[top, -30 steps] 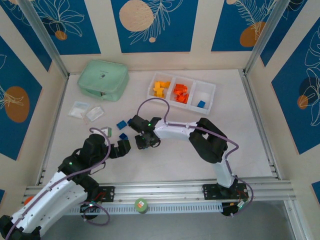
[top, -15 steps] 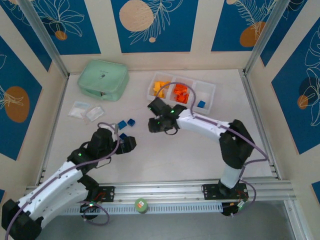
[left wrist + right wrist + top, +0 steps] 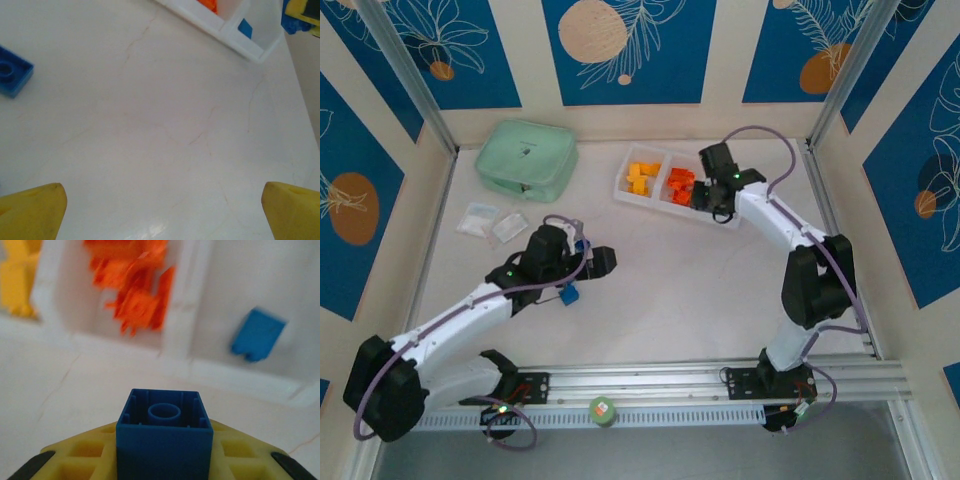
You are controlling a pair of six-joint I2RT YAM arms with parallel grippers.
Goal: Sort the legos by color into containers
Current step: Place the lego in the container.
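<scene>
My right gripper [image 3: 713, 202] is at the near edge of the white tray [image 3: 748, 180], shut on a blue brick [image 3: 162, 425] held hollow side up between its yellow fingers [image 3: 75, 452]. In the tray, yellow bricks [image 3: 640, 177] fill the left compartment, orange bricks [image 3: 135, 287] the middle, and one blue brick [image 3: 257, 335] lies in the right. My left gripper [image 3: 162, 215] hovers open over bare table at centre left [image 3: 603, 262]. A loose blue brick [image 3: 570, 293] lies just beside it, at the left edge of the left wrist view [image 3: 12, 77].
A mint green lidded box [image 3: 525, 160] sits at the back left, with two small clear bags [image 3: 492, 224] in front of it. Aluminium frame rails [image 3: 650, 380] run along the table's near edge and both sides.
My right gripper has carried the blue brick from the table's middle back and right to the tray. My left arm has stretched forward and right, past the loose blue bricks.
</scene>
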